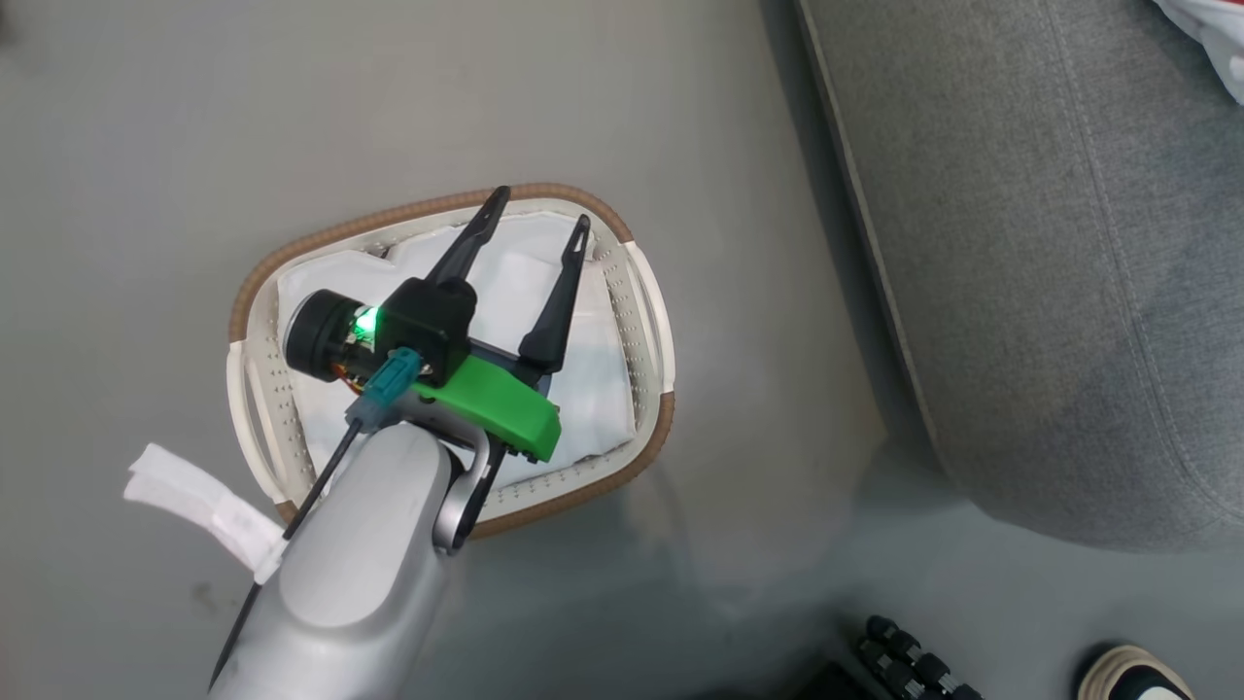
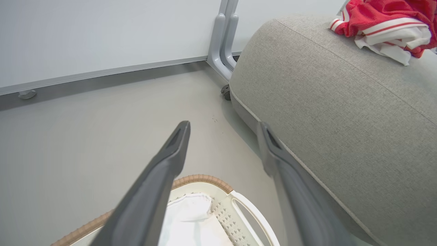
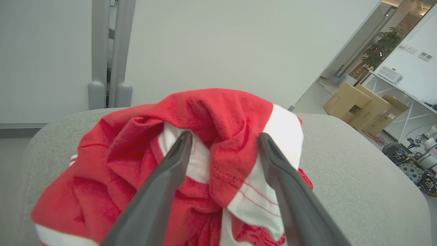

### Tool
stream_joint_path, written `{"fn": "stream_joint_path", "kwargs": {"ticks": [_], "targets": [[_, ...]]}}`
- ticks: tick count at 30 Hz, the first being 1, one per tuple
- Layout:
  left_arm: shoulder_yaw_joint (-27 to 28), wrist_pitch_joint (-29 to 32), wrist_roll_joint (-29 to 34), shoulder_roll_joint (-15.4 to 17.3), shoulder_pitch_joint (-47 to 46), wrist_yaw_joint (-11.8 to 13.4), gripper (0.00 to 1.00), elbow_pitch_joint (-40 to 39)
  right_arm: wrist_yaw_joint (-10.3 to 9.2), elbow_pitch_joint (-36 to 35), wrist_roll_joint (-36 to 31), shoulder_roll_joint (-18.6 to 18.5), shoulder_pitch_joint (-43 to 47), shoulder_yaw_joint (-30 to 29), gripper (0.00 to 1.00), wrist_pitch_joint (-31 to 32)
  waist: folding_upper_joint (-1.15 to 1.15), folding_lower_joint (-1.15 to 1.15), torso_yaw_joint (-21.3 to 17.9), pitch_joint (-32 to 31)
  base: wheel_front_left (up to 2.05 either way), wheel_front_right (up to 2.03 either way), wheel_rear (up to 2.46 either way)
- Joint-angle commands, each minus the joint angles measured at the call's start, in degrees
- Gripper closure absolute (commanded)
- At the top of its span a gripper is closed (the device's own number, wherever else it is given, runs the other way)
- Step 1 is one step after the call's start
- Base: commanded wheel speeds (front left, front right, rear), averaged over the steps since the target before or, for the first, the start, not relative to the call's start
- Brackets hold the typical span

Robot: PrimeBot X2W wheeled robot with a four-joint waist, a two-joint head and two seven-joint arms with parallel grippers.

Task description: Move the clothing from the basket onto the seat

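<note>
Starting at the left of the head view, the basket (image 1: pixel 243 292) stands on the floor just beside the seat (image 1: pixel 1050 272). Wherever its inside shows there is nothing but the white liner (image 1: pixel 593 389), and no red cloth can be made out in it, though the forearm and wrist cover part of the bottom. The left gripper (image 1: pixel 542 207) hangs above the basket's far end with its two dark fingers spread wide and nothing between them; its own wrist view shows the same open, empty spread (image 2: pixel 223 124) over the rim and the floor. Further right, the clothing (image 2: pixel 382 20) lies bundled on top of the seat, well apart from the basket, with red folds, white panels and striped trim all in one heap. At the far right the right gripper (image 3: pixel 225 134) points into that heap, its fingers apart and pinching nothing; whether the tips touch the fabric cannot be told. By this showing the task looks as good as done: the cloth is on the upholstery and the basket appears emptied. Whether the heap is both garments or one is unclear, so what is left is probably to draw the left arm clear and check the covered part of the basket.
</note>
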Motion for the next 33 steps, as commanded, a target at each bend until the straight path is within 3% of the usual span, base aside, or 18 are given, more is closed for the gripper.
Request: {"fn": "stream_joint_path", "kwargs": {"ticks": [1,13,25,33], "targets": [[0.9,0.0,0.6,0.6,1.1,0.4,0.00,-0.3,-0.08,-2.3,1.8,0.2,2.2,0.6,0.00,-0.1,0.00,-0.01,-0.2,-1.9,0.00,0.00,0.00],[14.5,0.0,3.9,1.3,10.5,4.0,0.00,-6.4,-0.08,-21.0,15.6,5.2,19.4,15.5,0.00,-0.1,0.00,-0.01,1.9,-14.2,0.00,0.00,0.00],[25.9,0.0,7.5,-0.5,20.0,4.9,0.00,-7.3,-0.08,-22.0,18.4,12.0,30.9,22.3,0.00,-0.1,0.00,-0.01,6.8,-22.4,0.00,0.00,0.00],[29.8,0.0,9.3,-1.8,25.7,3.4,0.00,-7.5,-0.08,-20.9,17.2,14.5,38.1,23.4,0.00,-0.1,0.00,-0.01,8.8,-27.5,0.00,0.00,0.00]]}}
